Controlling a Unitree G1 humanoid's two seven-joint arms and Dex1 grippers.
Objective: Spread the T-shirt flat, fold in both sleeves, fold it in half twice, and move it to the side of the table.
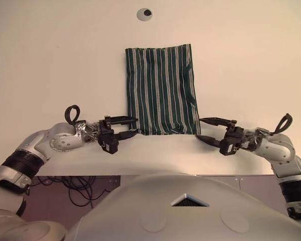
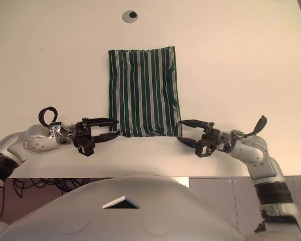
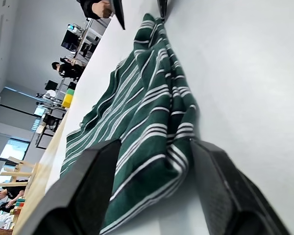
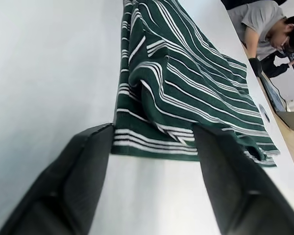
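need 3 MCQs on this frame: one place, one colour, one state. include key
1. Where is the left gripper?
A) at the T-shirt's near left corner
B) at its far edge
C) over its middle

2. What colours is the T-shirt?
A) red and white
B) plain blue
C) dark green with white stripes

3. The right gripper is:
A) shut on the hem
B) open
C) shut, empty

Key: 1A, its jaws straddle that corner; 2C, white stripes run along the green cloth; 3B, its jaws stand apart at the near right corner.
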